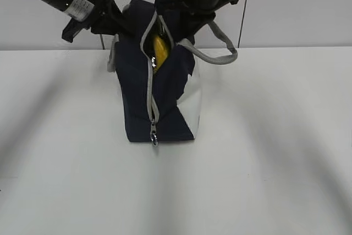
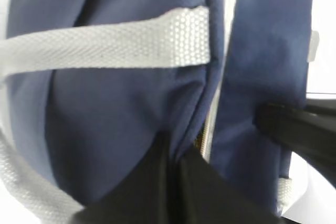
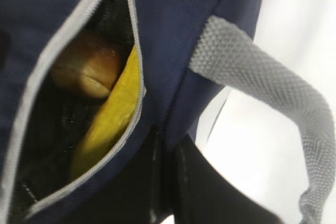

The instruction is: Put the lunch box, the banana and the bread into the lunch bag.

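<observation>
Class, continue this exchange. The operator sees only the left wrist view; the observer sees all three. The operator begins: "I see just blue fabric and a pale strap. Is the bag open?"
Observer: Yes. In the exterior view the bag stands on the table with its zip parted at the top.
Operator: Is anything inside?
Observer: The banana shows yellow in that gap.
Operator: And the bread?
Observer: The right wrist view shows the bread inside too, next to the banana.
</observation>
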Tool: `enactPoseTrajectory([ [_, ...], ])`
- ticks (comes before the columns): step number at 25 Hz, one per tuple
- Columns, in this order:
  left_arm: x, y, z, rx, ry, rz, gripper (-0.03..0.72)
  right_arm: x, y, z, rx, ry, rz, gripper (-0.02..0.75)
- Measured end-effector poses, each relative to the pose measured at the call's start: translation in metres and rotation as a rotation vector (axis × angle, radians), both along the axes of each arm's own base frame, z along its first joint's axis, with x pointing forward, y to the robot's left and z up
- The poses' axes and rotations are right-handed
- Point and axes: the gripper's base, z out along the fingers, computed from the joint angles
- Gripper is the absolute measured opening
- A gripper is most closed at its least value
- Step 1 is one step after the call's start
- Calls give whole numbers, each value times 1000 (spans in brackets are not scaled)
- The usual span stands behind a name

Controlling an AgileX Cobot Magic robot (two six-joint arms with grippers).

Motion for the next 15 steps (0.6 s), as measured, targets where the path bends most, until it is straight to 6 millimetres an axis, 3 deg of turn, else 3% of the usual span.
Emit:
enactPoseTrajectory([
  [15, 6, -5, -12, -42, 36, 13, 17, -3, -6, -10, -61, 13, -8, -1],
])
